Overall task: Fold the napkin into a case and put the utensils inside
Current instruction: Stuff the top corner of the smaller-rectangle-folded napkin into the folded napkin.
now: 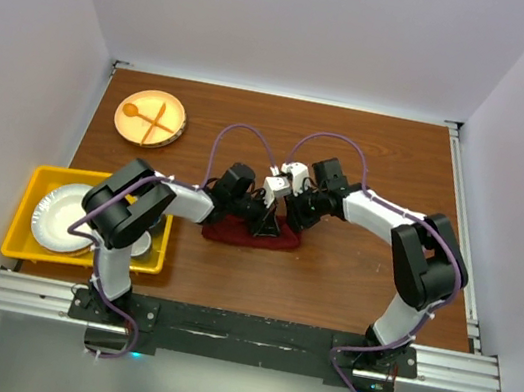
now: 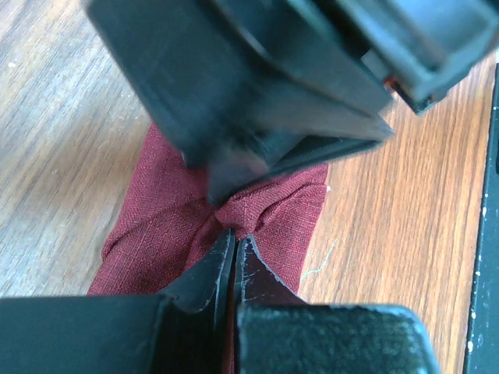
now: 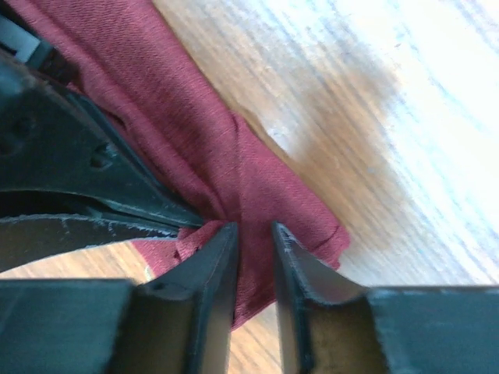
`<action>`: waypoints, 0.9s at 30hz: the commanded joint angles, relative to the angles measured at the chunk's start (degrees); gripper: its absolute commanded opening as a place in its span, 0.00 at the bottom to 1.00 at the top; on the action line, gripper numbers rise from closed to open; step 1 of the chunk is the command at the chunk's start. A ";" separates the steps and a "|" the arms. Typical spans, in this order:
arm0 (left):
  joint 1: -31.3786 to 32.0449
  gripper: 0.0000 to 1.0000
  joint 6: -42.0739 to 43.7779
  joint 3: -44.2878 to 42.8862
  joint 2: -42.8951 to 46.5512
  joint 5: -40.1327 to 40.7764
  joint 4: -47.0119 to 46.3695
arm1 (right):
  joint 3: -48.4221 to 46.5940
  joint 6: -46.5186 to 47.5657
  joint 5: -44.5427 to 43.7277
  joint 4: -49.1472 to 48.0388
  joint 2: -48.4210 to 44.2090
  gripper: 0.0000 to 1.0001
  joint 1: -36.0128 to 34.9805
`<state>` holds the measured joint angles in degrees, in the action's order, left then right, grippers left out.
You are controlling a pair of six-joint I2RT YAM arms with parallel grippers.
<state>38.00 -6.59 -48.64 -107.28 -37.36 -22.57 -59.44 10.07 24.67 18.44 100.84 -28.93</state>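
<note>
The maroon napkin (image 1: 247,235) lies folded into a narrow strip on the wooden table, between the two arms. My left gripper (image 1: 264,221) is shut, and it pinches a raised ridge of the napkin (image 2: 171,210) at its fingertips (image 2: 234,235). My right gripper (image 1: 286,213) meets it from the right, tip to tip. In the right wrist view its jaws (image 3: 255,227) stand a narrow gap apart over the napkin (image 3: 257,179), with cloth showing between them. The left gripper's fingers (image 3: 117,199) show there too. The orange utensils are out of both wrist views.
A round wooden plate (image 1: 151,119) with an orange spoon and fork sits at the back left. A yellow bin (image 1: 32,188) holding white plates (image 1: 63,219) stands at the left front edge. A metal rail (image 1: 466,222) runs along the table's right side.
</note>
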 commanded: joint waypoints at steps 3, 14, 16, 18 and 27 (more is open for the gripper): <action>-0.64 0.00 -2.55 -1.02 -1.61 -1.22 2.79 | -0.41 2.06 -5.15 -0.86 -2.66 0.04 -1.22; -1.52 0.00 -4.04 -1.98 -3.28 -2.19 4.55 | -3.49 1.97 -1.20 1.60 -3.81 0.16 -1.57; -1.87 0.00 -4.22 -1.98 -3.37 -2.45 4.46 | -3.23 2.67 -1.72 2.13 -3.54 0.31 -2.09; -2.05 0.00 -4.31 -1.98 -3.54 -2.45 4.37 | -2.35 2.68 -3.30 1.43 -3.46 0.38 -2.45; -2.67 0.00 -5.36 -1.72 -3.98 -2.54 4.11 | 1.69 4.26 -6.56 -2.26 -2.58 0.40 -3.77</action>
<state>36.01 -11.00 -50.26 -109.32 -41.36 -21.52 -60.16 11.62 18.94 17.43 98.72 -30.87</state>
